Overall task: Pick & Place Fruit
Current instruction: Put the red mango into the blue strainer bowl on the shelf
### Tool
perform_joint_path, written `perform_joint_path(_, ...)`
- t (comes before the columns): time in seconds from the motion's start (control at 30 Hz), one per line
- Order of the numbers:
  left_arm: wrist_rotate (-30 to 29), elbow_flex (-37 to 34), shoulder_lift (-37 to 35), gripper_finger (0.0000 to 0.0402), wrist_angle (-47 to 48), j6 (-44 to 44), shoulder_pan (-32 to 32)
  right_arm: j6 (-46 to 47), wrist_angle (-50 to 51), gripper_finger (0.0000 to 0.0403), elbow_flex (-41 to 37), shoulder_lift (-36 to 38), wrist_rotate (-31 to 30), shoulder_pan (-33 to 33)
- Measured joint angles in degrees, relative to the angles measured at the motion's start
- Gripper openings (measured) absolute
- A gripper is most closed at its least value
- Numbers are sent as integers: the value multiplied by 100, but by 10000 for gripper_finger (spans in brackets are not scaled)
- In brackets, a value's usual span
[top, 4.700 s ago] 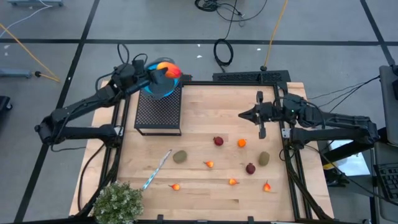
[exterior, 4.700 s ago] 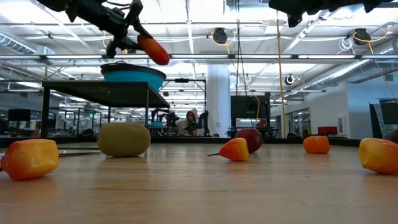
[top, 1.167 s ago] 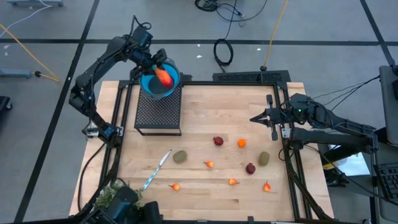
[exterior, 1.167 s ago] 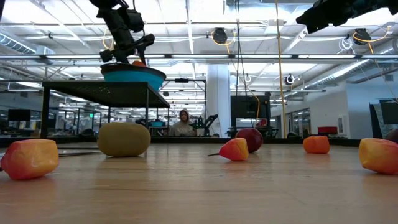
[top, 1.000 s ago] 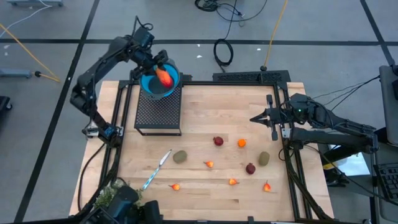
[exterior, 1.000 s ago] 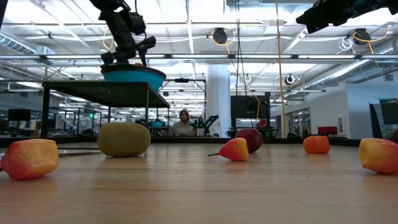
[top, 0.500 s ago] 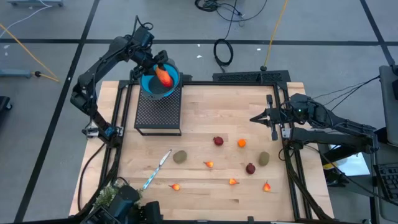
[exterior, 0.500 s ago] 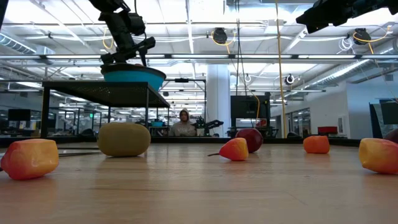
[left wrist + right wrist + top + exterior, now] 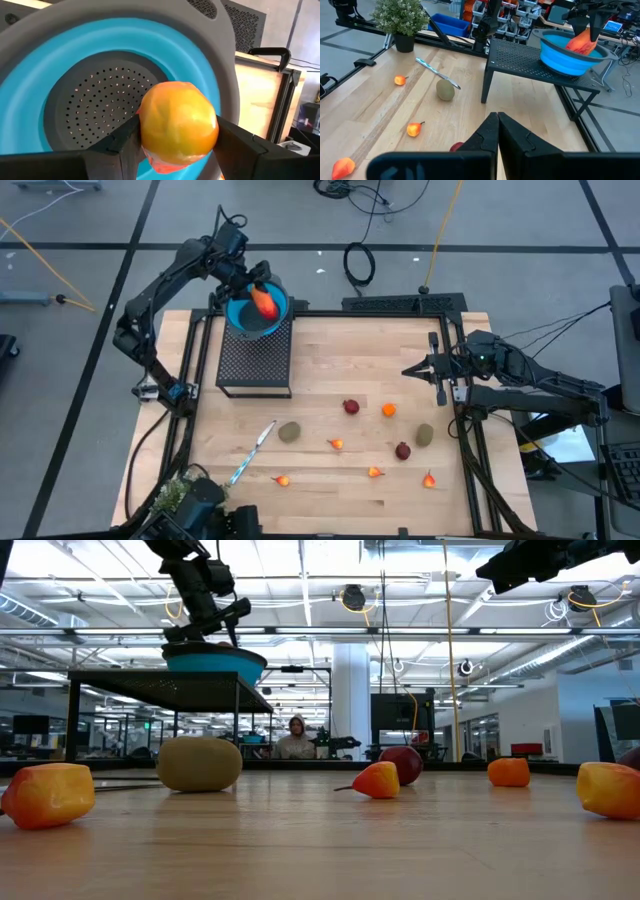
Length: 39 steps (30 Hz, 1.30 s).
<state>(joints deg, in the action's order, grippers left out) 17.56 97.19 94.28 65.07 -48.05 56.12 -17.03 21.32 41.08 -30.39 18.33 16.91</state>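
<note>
Your left gripper (image 9: 177,150) clamps the long red-orange fruit (image 9: 179,122) between its 2 fingers, directly over the perforated base of the blue bowl (image 9: 70,60). The bowl sits on the black mesh stand (image 9: 255,360). The fruit's lower end is in view. Your right gripper (image 9: 497,131) waits with fingers pressed together, above the wooden table (image 9: 340,350); 1 dark red ball (image 9: 456,147) is partly hidden behind them.

Blue-handled knife (image 9: 252,451) near potted plant (image 9: 401,19); person (image 9: 296,737) behind.
</note>
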Motion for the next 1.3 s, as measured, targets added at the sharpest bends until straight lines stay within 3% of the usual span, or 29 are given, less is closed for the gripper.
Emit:
perform_joint_path(0.33,13,0,0,229,-183,39,-108,114,2,0,0,0,0,0)
perform_joint_path(1.3,-22,0,0,230,-184,364,-221,132,9,0,0,1,0,0)
